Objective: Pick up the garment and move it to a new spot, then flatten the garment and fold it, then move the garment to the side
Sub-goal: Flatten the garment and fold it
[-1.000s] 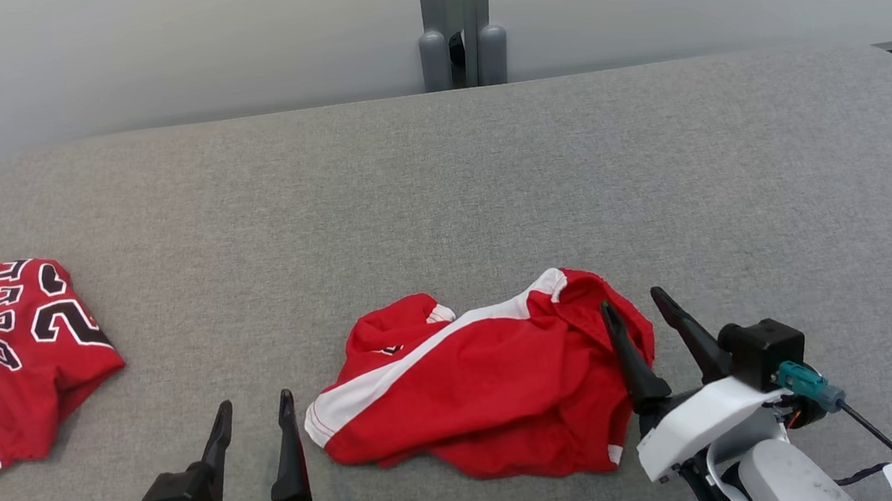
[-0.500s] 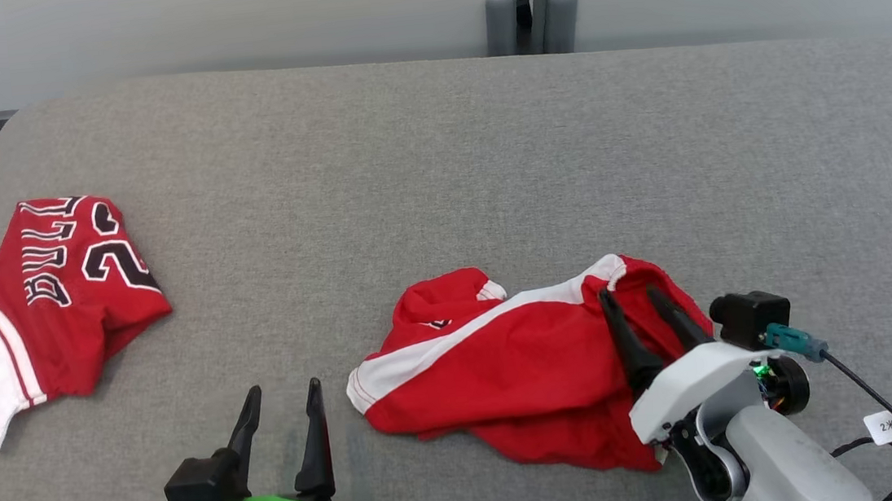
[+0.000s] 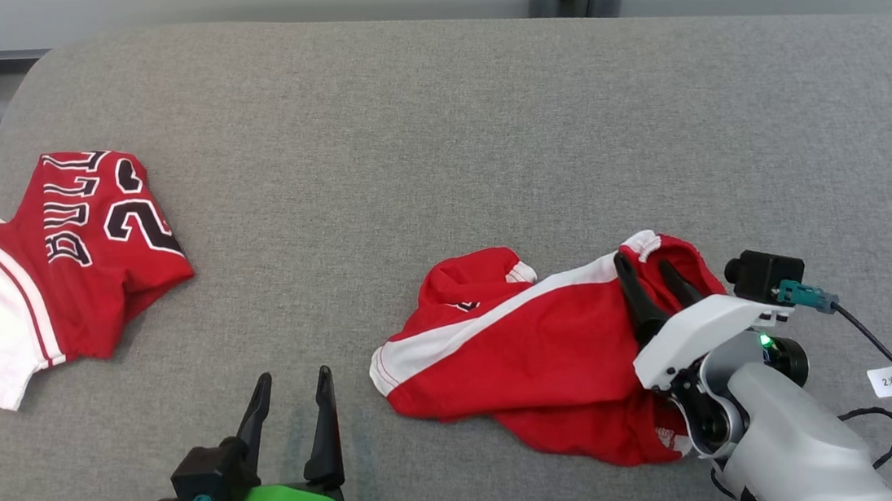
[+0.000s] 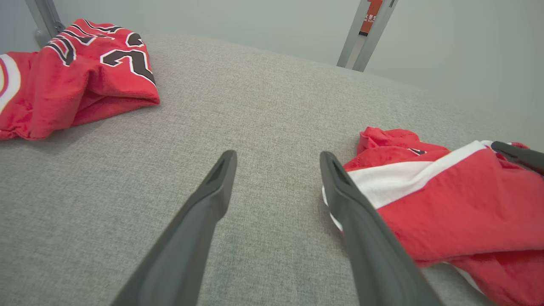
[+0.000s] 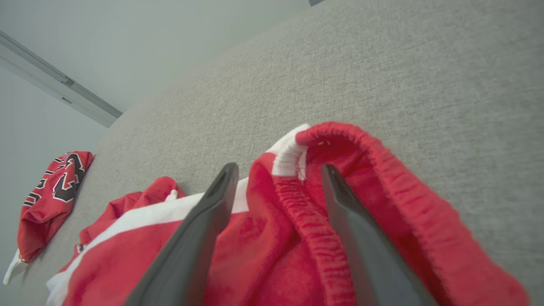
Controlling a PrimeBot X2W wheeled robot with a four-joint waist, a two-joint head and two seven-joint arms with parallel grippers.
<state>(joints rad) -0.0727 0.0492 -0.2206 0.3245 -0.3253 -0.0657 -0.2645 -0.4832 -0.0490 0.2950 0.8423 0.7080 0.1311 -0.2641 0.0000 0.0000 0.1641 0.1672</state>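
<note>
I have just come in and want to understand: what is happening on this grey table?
The robot is starting on the crumpled red shorts. Its right gripper is open, with the fingers set on either side of the waistband, not yet closed. The left gripper is open over bare table beside the shorts. A red jersey lies apart at the left.

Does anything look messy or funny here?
Yes. The red shorts lie crumpled in a heap with the waistband flopped open. The open fingers of the right gripper sit astride that band. The jersey at the far left is bunched up too.
</note>
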